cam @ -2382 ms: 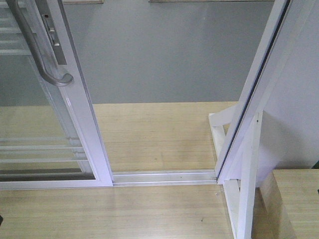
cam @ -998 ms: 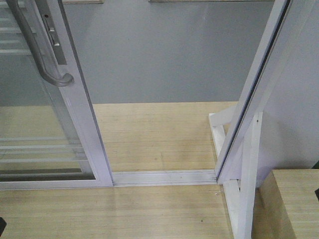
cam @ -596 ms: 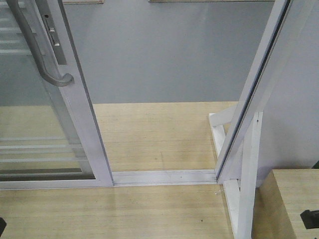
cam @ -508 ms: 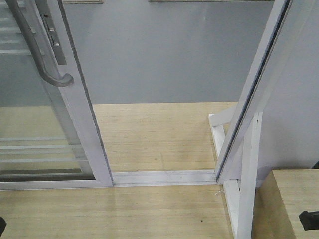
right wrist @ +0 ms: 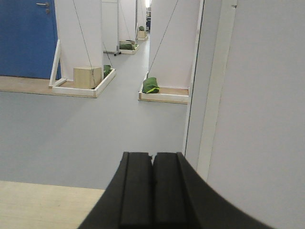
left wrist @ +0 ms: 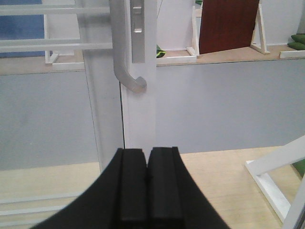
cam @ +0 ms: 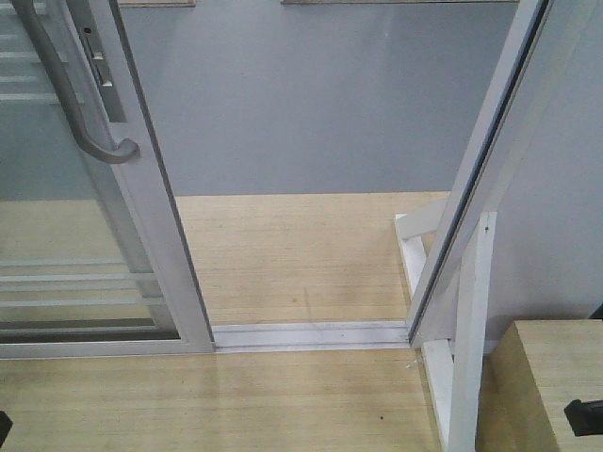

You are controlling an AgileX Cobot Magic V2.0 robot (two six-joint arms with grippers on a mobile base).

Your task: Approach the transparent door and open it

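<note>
The transparent door [cam: 151, 226] stands at the left of the front view, slid aside so a wide gap shows between its white stile and the right jamb [cam: 476, 188]. Its curved grey handle [cam: 80, 113] sits at the top left. In the left wrist view the stile [left wrist: 138, 109] and handle [left wrist: 125, 62] are straight ahead of my left gripper [left wrist: 147, 155], which is shut and empty, apart from the door. My right gripper [right wrist: 152, 157] is shut and empty, facing the grey floor beyond the opening; a dark part of it shows at the front view's right edge [cam: 584, 416].
A floor track [cam: 311, 334] crosses the wooden platform [cam: 283, 254]. White braces [cam: 462, 358] and a wooden box [cam: 556, 386] stand at the right. Beyond lie grey floor [cam: 311, 94], white partitions [right wrist: 171, 43], a blue door [right wrist: 26, 38] and a brown panel [left wrist: 228, 24].
The door and view barely shift. A dark part of the right arm has come into the front view's lower right edge.
</note>
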